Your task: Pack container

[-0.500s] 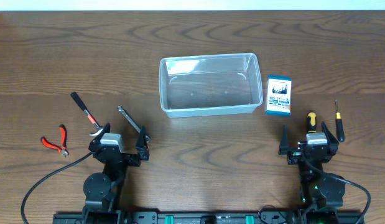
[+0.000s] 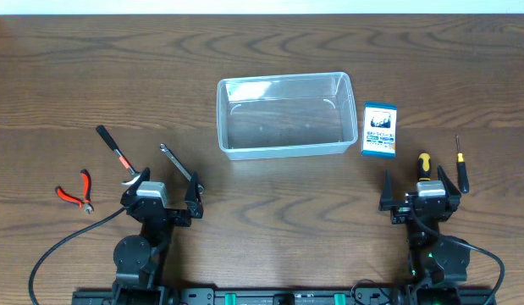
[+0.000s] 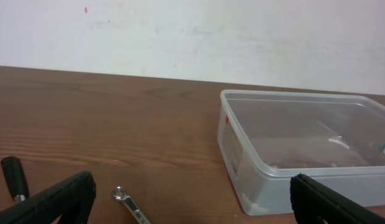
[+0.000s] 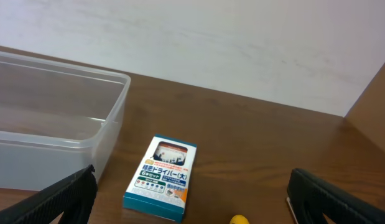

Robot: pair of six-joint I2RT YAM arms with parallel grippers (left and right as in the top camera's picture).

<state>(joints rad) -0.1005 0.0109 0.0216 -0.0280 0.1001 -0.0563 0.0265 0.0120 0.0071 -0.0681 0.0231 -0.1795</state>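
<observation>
The container [image 2: 284, 115] is a clear plastic tub standing empty at the middle back of the table; it also shows in the left wrist view [image 3: 304, 146] and the right wrist view [image 4: 55, 124]. My left gripper [image 2: 162, 188] rests near the front left, open with nothing between its fingers [image 3: 191, 199]. A silver wrench [image 2: 175, 161] lies just ahead of it [image 3: 131, 205]. My right gripper [image 2: 416, 188] sits at the front right, open and empty [image 4: 191, 199]. A yellow-and-black screwdriver [image 2: 423, 164] lies right in front of it [image 4: 239, 219].
A black-handled hammer [image 2: 116, 152] and red pliers [image 2: 77, 190] lie at the left. A small blue-and-white box [image 2: 380, 130] lies flat beside the container's right wall [image 4: 161, 177]. A thin dark screwdriver [image 2: 460, 165] lies at the far right.
</observation>
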